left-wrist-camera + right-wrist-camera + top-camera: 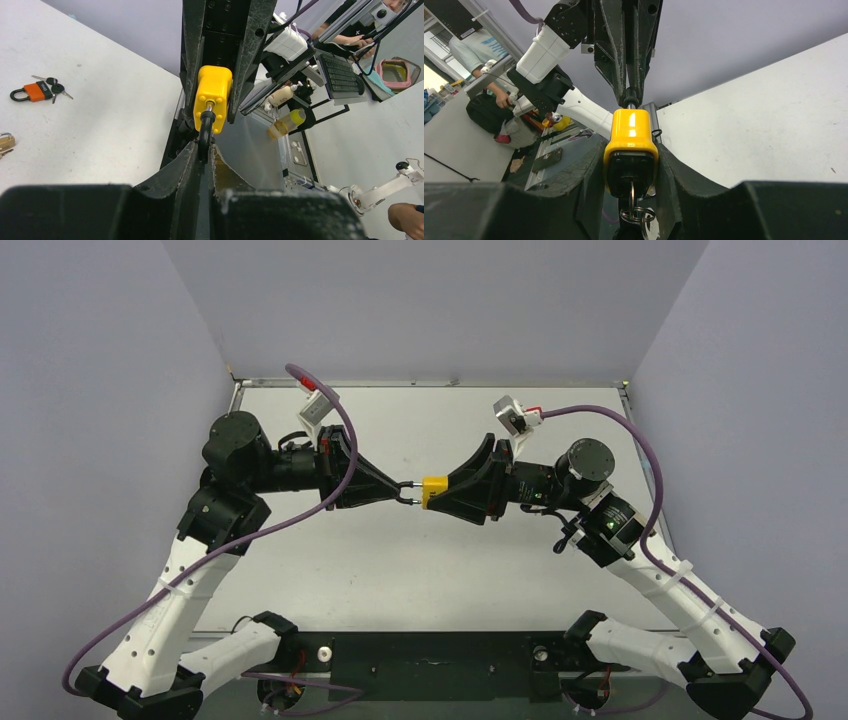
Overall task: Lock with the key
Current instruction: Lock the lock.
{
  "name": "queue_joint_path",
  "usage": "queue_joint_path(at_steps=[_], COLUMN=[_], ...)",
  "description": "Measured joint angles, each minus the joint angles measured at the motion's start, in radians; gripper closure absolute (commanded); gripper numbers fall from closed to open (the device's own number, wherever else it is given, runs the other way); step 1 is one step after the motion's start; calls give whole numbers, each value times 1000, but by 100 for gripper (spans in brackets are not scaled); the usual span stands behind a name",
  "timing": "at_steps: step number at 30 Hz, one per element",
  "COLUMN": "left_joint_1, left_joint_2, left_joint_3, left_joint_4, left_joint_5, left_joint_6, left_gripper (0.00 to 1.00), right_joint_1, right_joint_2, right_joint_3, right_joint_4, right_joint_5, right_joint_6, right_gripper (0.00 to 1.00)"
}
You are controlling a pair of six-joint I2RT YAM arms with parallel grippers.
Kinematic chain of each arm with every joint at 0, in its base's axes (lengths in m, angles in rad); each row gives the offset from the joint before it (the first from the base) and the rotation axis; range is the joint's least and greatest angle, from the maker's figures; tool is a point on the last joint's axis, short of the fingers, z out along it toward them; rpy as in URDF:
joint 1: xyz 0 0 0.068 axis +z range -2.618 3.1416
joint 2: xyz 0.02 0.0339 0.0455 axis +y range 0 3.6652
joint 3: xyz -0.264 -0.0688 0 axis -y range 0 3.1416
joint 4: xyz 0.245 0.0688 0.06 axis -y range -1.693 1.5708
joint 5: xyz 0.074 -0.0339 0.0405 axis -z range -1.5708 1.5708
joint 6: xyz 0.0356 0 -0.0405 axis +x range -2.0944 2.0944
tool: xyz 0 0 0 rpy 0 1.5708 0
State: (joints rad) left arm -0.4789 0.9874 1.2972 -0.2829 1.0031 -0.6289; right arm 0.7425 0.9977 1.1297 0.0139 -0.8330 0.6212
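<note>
A yellow padlock (433,486) hangs in mid-air over the middle of the table, between my two grippers. My left gripper (405,492) is shut on its dark shackle (205,131), and the fingertips pinch the loop just below the yellow body (213,95). From the other side my right gripper (630,150) is shut on the padlock's body (630,130), one finger on each flank. A key (632,192) sits in the keyhole on the black underside, facing the right wrist camera. A key ring (636,216) with another key dangles from it.
An orange padlock with keys (35,91) lies on the white table (400,570), and part of a brass lock (5,142) shows at the left wrist view's left edge. Grey walls enclose the table on three sides. Cables loop off both arms.
</note>
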Motion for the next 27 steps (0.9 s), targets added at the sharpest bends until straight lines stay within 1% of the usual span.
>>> queue_joint_path(at_steps=[7, 16, 22, 27], left_joint_1=[-7, -38, -49, -49], left_joint_2=[-4, -19, -21, -20], left_joint_3=[-15, -25, -25, -25], left_joint_4=[8, 18, 19, 19], left_joint_5=[-8, -64, -101, -159], left_joint_6=[-6, -5, -16, -25], left_gripper=[100, 100, 100, 100], right_joint_1=[6, 28, 55, 80], right_joint_2=[0, 2, 7, 13], right_joint_3=[0, 16, 27, 34], right_joint_4=[-1, -3, 1, -2], right_joint_5=[15, 60, 122, 187], right_joint_6=[-1, -1, -8, -33], right_gripper=[100, 100, 100, 100])
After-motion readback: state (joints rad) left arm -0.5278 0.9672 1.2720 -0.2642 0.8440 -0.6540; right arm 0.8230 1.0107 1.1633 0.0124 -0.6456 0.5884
